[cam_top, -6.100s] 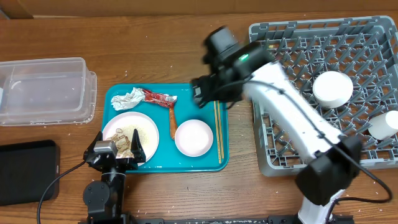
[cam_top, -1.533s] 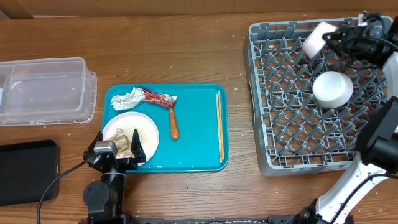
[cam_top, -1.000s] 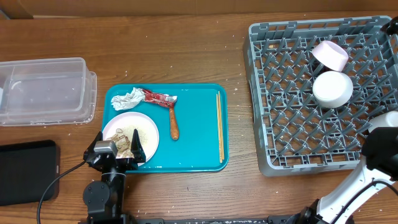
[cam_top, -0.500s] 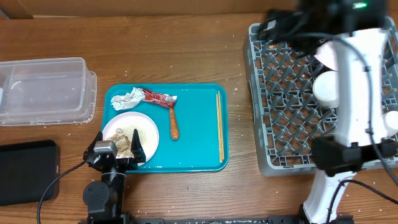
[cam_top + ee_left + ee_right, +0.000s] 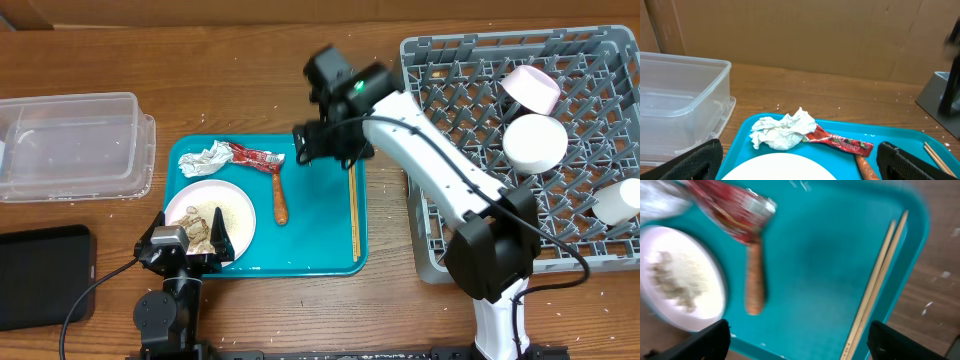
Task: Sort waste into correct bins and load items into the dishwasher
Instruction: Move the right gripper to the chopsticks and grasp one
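Observation:
A teal tray [image 5: 315, 250] holds a white plate [image 5: 235, 208] with food scraps, a crumpled napkin [image 5: 204, 158], a red wrapper [image 5: 255, 157], a carrot-like brown stick [image 5: 279, 203] and wooden chopsticks [image 5: 352, 205]. My right gripper [image 5: 325, 148] is open and empty above the tray's top right; its view shows the chopsticks [image 5: 875, 287], the stick [image 5: 754, 282], the wrapper [image 5: 732, 207] and the plate [image 5: 675, 280]. My left gripper [image 5: 188, 243] is open at the tray's front left, over the plate [image 5: 785, 167]. The grey dishwasher rack [image 5: 470, 200] holds a pink bowl [image 5: 532, 88] and white cups [image 5: 535, 142].
A clear plastic bin [image 5: 70, 145] stands at the far left, also in the left wrist view [image 5: 675, 107]. A black device [image 5: 42, 275] lies at the front left. Another white cup [image 5: 618, 200] sits at the rack's right edge.
My right arm placed the pink bowl in the rack, then swung left from the rack to above the tray. The left arm has not moved.

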### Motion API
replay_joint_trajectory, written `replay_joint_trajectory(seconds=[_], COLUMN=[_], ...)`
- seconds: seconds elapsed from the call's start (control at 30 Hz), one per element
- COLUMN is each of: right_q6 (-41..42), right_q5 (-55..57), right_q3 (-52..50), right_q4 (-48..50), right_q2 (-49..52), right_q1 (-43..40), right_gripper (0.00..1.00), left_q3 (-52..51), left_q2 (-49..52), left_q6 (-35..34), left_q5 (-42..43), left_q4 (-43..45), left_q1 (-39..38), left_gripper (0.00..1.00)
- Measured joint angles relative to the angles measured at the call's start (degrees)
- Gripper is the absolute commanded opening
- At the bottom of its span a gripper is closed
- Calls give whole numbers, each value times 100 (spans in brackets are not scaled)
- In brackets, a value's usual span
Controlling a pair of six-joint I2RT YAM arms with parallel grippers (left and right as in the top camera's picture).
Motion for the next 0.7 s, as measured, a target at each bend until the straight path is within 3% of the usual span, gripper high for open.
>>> replay_joint_trajectory(seconds=[0.37,0.7], right_q6=[334,358], right_q5=[-17,-208], right_q3=[-1631,-1912], right_q4=[575,1078], right_q2=[20,20], right_q1=[0,74], right_gripper=[79,79], left_q3=[0,0], left_q2=[0,0], left_q6=[0,0], left_q5=[0,0], left_q4=[-2,-2], left_q1=[0,0], left_gripper=[100,100])
